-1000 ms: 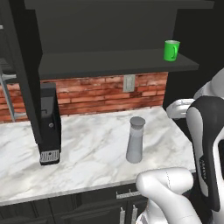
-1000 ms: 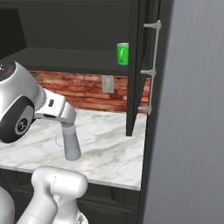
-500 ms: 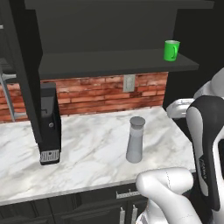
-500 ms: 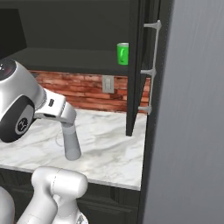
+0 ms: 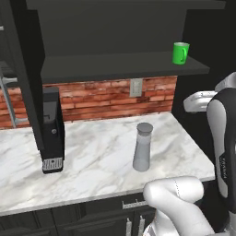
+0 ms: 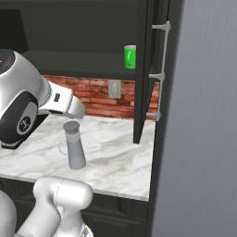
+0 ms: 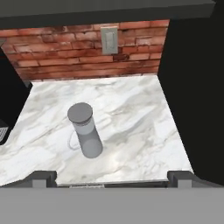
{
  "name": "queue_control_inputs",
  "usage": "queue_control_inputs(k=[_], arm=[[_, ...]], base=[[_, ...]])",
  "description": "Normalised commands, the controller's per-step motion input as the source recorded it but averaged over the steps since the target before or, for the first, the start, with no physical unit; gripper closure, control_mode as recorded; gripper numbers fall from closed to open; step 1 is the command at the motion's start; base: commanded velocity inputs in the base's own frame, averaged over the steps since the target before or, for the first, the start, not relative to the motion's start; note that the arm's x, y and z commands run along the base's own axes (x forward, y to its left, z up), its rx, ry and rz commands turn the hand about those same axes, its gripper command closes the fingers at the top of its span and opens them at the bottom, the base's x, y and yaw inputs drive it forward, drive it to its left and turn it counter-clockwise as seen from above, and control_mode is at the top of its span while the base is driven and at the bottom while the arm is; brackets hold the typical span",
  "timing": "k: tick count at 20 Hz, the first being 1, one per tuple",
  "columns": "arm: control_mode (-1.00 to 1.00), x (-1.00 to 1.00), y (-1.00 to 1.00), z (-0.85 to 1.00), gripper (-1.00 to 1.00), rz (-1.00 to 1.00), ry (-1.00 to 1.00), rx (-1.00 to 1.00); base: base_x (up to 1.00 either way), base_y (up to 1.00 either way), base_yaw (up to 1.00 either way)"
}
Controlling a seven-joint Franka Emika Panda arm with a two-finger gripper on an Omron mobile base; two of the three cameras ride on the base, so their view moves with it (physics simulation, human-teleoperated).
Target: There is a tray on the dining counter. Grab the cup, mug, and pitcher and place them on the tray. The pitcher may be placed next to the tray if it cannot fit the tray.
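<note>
Left base view gives me the marble counter [image 5: 92, 156] backed by red brick [image 5: 101, 99], running under a dark shelf [image 5: 124, 67]. On my right base view a tall grey cabinet side [image 6: 203, 115] closes the scene off, with a dark door panel [image 6: 143, 69] carrying pale handles beside it. A black coffee machine [image 5: 51, 131] stands at the left end of the counter against the brick. The pitcher [image 5: 143, 147] stands upright near the counter's front edge, well apart from the coffee machine, its darker round lid on top; from the hand view I look down on it [image 7: 85, 131] and see a thin handle on its side. The gripper [image 7: 111, 179] hangs back from the counter edge, fingers spread wide, nothing between them. The mug [image 5: 180, 53] sits on the shelf at its right end, handle to the right. A small wall outlet [image 5: 136, 86] is set in the brick above the pitcher.
</note>
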Motion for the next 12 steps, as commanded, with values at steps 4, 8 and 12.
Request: queue_control_inputs(k=[4, 8, 12], arm=[[-1.00, -0.04, -0.26, 0.44, -1.00, 0.00, -0.21, 0.00], [-1.00, 0.00, -0.08, 0.35, -1.00, 0.00, -0.18, 0.00], [-1.00, 0.05, -0.04, 0.26, -1.00, 0.00, -0.11, -0.01]], base=[[0.00, 0.00, 0.00], [0.00, 0.00, 0.00], [0.00, 0.00, 0.00]])
